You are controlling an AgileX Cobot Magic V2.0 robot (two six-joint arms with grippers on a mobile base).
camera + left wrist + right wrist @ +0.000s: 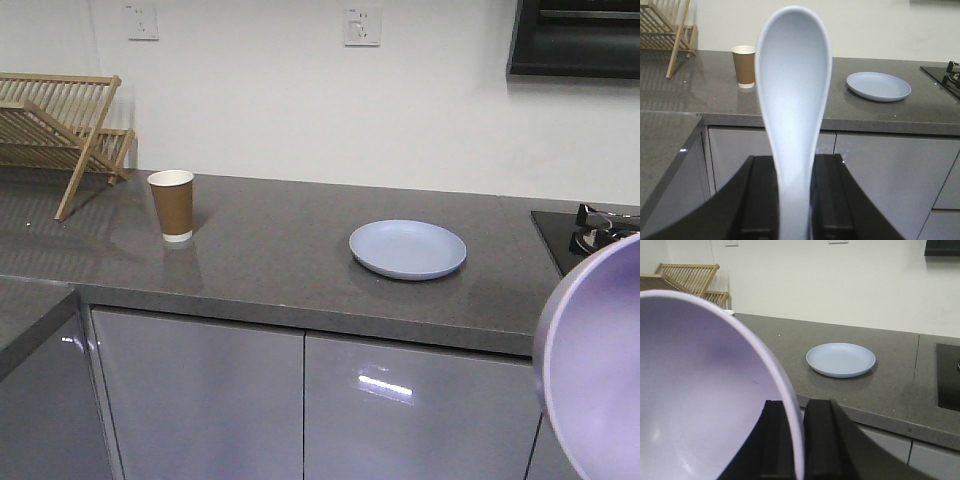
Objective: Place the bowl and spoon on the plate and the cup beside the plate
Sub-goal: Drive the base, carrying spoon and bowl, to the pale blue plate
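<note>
Spoon handle is clamped between my left gripper fingers, scoop upright above them. Right gripper pinches the bowl rim. I judge both light, stiff, slippery plastic. Plate and cup stand well ahead of the fingertips.

A kitchen: grey counter over glossy cabinets, a hob at its right end, a wooden dish rack at left.

Lavender bowl and pale spoon are gripped aloft; blue plate and upright brown cup sit apart.
</note>
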